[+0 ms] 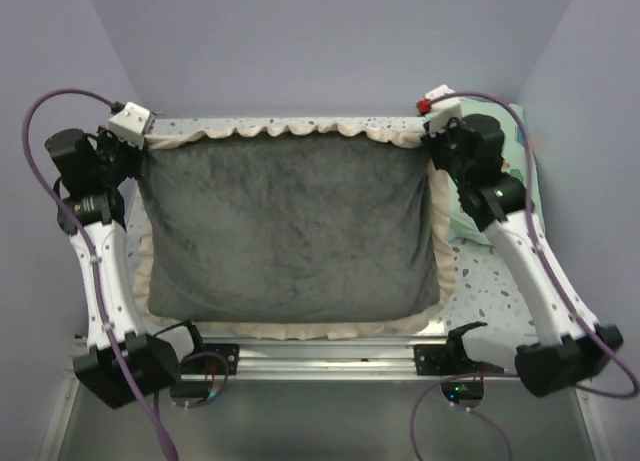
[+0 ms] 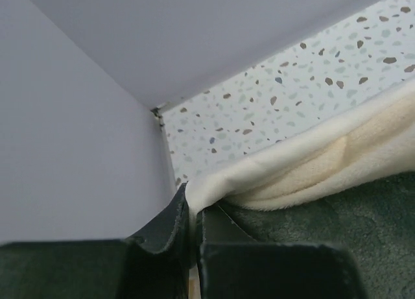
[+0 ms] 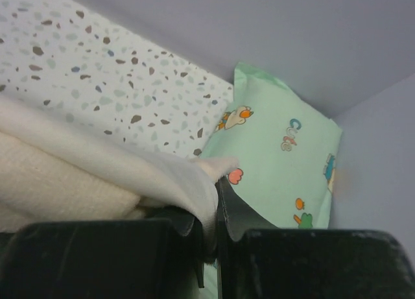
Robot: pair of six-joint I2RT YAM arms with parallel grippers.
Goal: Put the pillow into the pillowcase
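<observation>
The walls (image 1: 320, 41) around me are pale purple, and my table (image 1: 480, 273) is white with little dark and green specks. The pillowcase (image 1: 290, 231) is held up in the air over the table with its grey fuzzy side up. It looks puffy in the middle. Its cream ruffled trim (image 1: 300, 129) runs along the far edge and also peeks out at the near edge and down both sides. My left gripper (image 2: 193, 203) is at the far left corner of the pillowcase. Its two dark fingers are pressed close together, with a bit of the cream edge pinched between them. My right gripper (image 3: 214, 202) is at the far right corner, and its fingers are squeezed on a fold of the cream cloth there too. I cannot tell where the pillow for this pillowcase sits. A mint-green pillow with cartoon pictures (image 3: 279, 156) leans in the far right corner by the wall, just past my right gripper and partly behind my right arm. A metal rail (image 1: 320, 353) runs along the near edge of the table, between my two arm bases.
</observation>
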